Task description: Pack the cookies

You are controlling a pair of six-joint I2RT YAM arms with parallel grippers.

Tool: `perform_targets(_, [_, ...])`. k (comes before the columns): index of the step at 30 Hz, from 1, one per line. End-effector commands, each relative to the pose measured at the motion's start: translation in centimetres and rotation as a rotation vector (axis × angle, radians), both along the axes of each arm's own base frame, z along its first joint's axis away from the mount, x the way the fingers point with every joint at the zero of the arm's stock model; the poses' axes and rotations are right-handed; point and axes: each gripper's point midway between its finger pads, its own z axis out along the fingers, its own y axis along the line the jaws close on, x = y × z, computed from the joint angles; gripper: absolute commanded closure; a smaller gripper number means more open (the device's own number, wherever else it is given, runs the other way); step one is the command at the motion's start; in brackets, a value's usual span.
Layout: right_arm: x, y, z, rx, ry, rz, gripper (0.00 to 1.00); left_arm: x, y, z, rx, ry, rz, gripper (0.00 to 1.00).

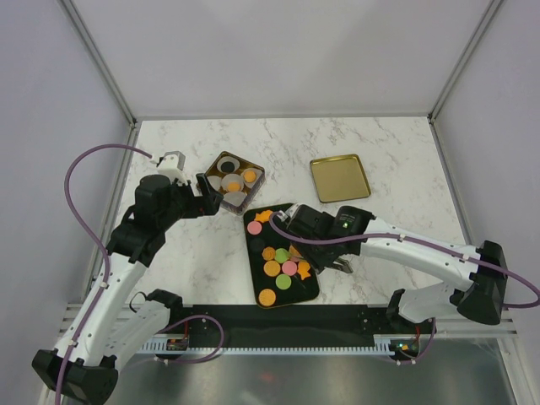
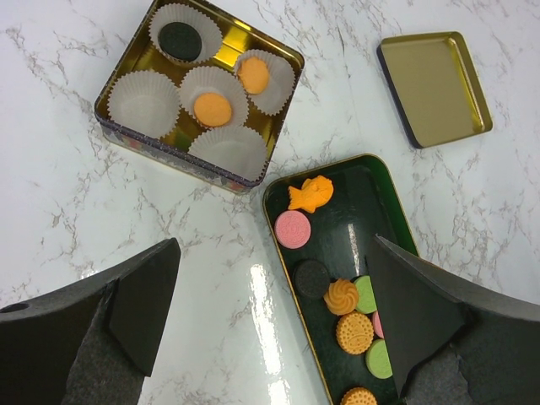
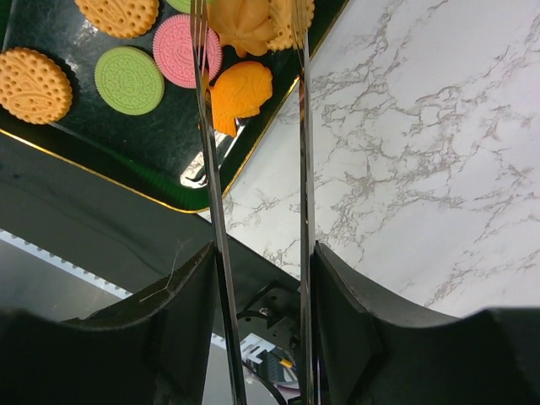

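- The cookies (image 1: 283, 268) are small flat biscuits, mostly round with embossed faces, in orange, pink and green. Among them are one dark round piece (image 2: 310, 278), orange fish shapes (image 2: 310, 193) and one orange swirl cookie (image 3: 245, 29)
- Location: most lie in the dark tray (image 2: 371, 202) at the middle of the marble table (image 1: 388, 152). Three more, two orange and one dark, each sit in one of the white paper cups (image 2: 143, 93) inside the square tin (image 2: 169, 156)
- The right gripper (image 3: 247, 10) reaches over the tray with long thin blades that stand part open above the cookies. The swirl cookie still lies in the tray
- The left gripper (image 2: 274, 249) hovers above the tin and tray with its jaws spread wide, holding nothing
- Edges: the tray has a raised, gold-lined rim. Its far left corner lies just beside a corner of the tin, with a narrow strip of marble between them. Its near right corner lies close to the black strip (image 3: 84, 211) along the table's near edge
- Open room: bare marble extends right of the tray and up to the gold lid (image 1: 339, 177), which lies well apart from it. More bare marble lies left of the tray, on the near side of the tin. Enclosure walls (image 1: 253, 59) bound the table on the left, far and right sides
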Motion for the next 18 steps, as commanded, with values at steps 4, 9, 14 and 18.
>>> perform_targets(4, [0.13, -0.31, -0.6, -0.04, -0.018, -0.008, 0.46, 0.32, -0.33, 0.59, -0.019, -0.025, -0.014, 0.0])
perform_targets(9, [0.11, 0.23, -0.26, -0.028, -0.022, 0.0, 0.48, 0.35, -0.29, 0.48, -0.017, -0.023, -0.013, 0.0])
perform_targets(14, [-0.14, 0.38, 0.28, -0.024, -0.022, 0.007, 0.46, 0.26, -0.37, 0.5, -0.02, -0.024, -0.017, 0.0])
perform_targets(18, [-0.26, 0.1, 0.24, -0.032, -0.024, 0.004, 0.46, 0.29, -0.4, 0.49, -0.021, -0.023, -0.018, 0.0])
